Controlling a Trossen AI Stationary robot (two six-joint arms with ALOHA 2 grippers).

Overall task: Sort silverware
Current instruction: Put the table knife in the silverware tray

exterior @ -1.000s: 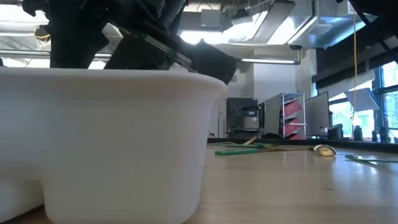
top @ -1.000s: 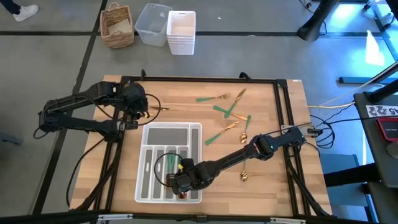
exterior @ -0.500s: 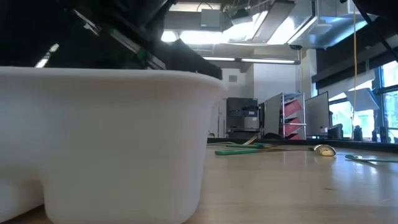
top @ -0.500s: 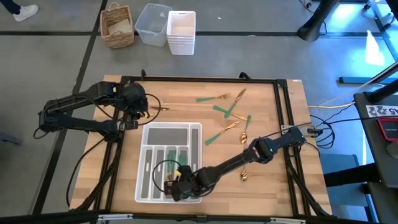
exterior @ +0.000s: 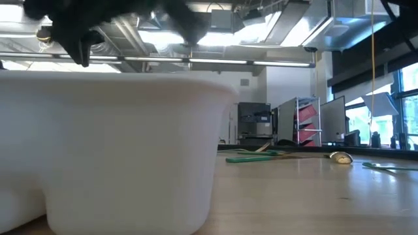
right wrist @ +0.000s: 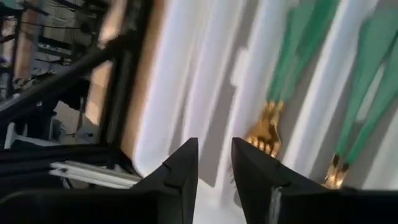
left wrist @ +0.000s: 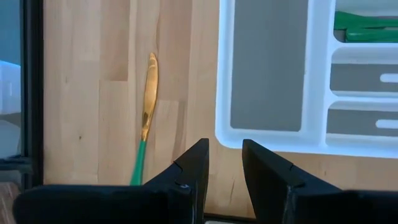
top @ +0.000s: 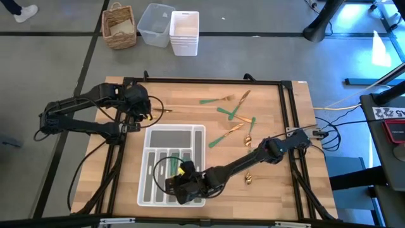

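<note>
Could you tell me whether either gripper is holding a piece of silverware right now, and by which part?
Neither holds anything: the left gripper and the right gripper both show an empty gap between their fingers.

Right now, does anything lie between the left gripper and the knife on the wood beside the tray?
Nothing visible does. The left gripper hovers with its fingers apart and empty, and the knife lies alone on bare wood beside the white tray. The right gripper is far off, over the tray's near end.
</note>
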